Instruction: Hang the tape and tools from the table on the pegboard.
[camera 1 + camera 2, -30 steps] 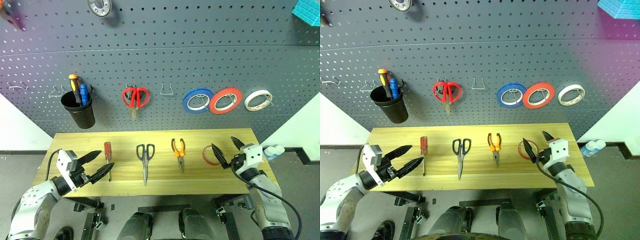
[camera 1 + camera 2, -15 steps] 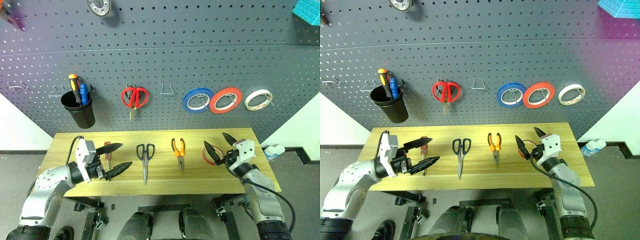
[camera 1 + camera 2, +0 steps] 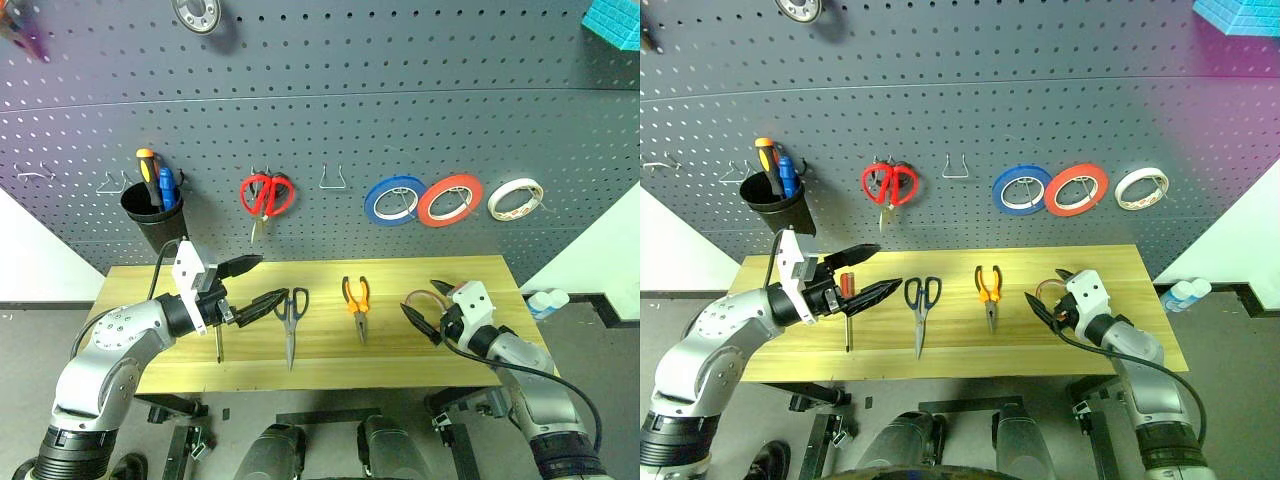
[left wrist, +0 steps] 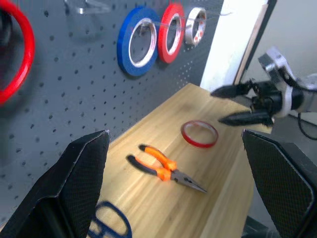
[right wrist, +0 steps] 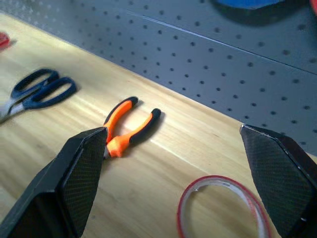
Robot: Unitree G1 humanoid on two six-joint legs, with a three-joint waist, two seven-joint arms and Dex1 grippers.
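Four task things lying on the desk [image 3: 320, 345], both claws spread wide and empty.

From left to right on the light wood: red-handled screwdriver [image 3: 217, 330], dark-handled scissors [image 3: 291, 322], orange pliers [image 3: 357, 306], thin red tape ring [image 3: 424, 303], each apart from the next. Left claw [image 3: 256, 283] hovering above the screwdriver, fingers wide apart, pointing toward the scissors, gripping nothing. Right claw [image 3: 426, 306] close at the tape ring, fingers also wide apart, held above the desk and not touching the ring. Behind, the dark pegboard [image 3: 330, 110] with red scissors [image 3: 267, 195], blue roll [image 3: 395, 200], wider red roll [image 3: 448, 199], white roll [image 3: 516, 199] and black cup [image 3: 155, 222] already hanging.
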